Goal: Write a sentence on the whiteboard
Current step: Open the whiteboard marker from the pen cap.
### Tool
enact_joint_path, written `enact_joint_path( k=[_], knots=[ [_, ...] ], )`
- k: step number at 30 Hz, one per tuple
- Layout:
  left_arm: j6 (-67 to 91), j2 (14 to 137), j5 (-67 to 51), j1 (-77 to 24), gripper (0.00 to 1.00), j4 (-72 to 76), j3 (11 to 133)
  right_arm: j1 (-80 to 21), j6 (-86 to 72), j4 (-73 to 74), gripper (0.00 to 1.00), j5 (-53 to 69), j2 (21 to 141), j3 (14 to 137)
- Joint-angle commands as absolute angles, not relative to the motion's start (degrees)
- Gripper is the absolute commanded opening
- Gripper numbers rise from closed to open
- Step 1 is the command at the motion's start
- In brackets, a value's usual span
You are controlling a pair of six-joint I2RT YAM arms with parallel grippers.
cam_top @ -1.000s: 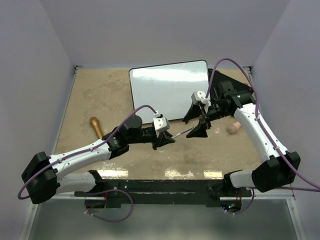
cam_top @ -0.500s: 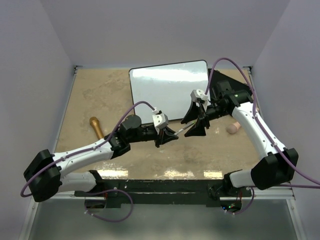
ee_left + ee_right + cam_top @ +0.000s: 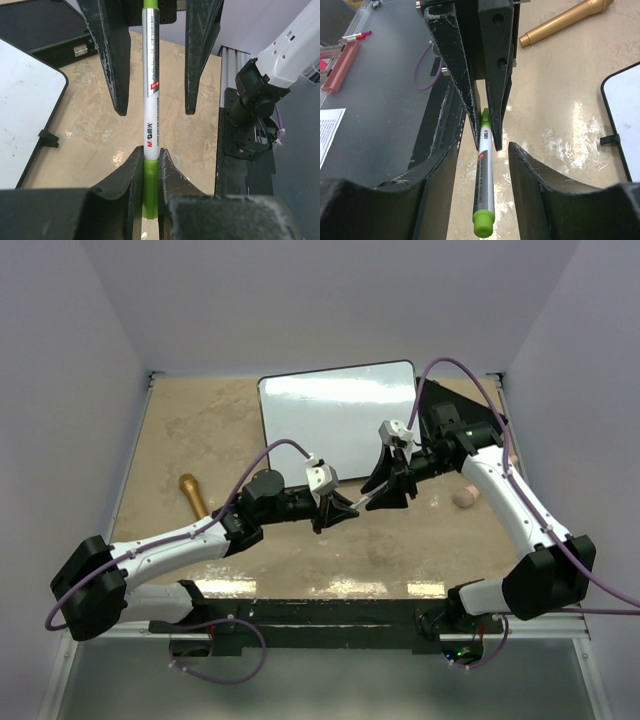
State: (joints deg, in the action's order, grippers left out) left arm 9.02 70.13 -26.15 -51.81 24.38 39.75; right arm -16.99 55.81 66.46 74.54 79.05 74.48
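Observation:
The whiteboard (image 3: 340,425) lies flat at the back middle of the table, its surface blank; its corner shows in the left wrist view (image 3: 25,115) and its edge in the right wrist view (image 3: 625,115). In front of it, above the table, a white marker with green ends (image 3: 365,503) spans the two grippers. My left gripper (image 3: 345,510) is shut on the marker's green end (image 3: 148,170). My right gripper (image 3: 385,495) straddles the barrel (image 3: 486,175), open, with a gap on each side. Its fingers (image 3: 112,60) flank the marker in the left wrist view.
A gold cylindrical object (image 3: 192,494) lies on the left of the table. A small pink object (image 3: 465,497) lies at the right. A flat black case (image 3: 450,410) sits beside the whiteboard's right edge, under the right arm.
The right gripper's jaws have narrowed around the marker and the right arm has slid a little left along it. The left gripper has kept its grip and edged slightly right.

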Motion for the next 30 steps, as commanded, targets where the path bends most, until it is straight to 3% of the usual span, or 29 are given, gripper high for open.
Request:
enact_joint_path(
  k=[1, 6, 7, 12, 30],
  knots=[
    [9.93, 69.7, -25.49, -51.86, 0.0, 29.62, 40.96, -17.31, 52.3, 62.67, 0.45, 75.94, 76.73, 73.13],
    [10.28, 69.78, -25.49, -51.86, 0.0, 30.41, 40.52, -17.23, 51.24, 61.79, 0.3, 76.46, 76.03, 73.3],
    [10.28, 69.96, -25.75, -51.86, 0.0, 30.41, 40.52, -17.31, 51.24, 62.05, 0.18, 76.55, 76.11, 73.39],
    [10.37, 70.49, -26.02, -51.86, 0.0, 30.41, 40.43, -17.31, 52.47, 62.84, 0.0, 76.82, 76.11, 73.83],
    [-2.61, 65.4, -24.71, -51.77, 0.0, 31.47, 31.21, -14.24, 60.55, 69.17, 0.0, 73.92, 72.69, 76.47]
  ],
)
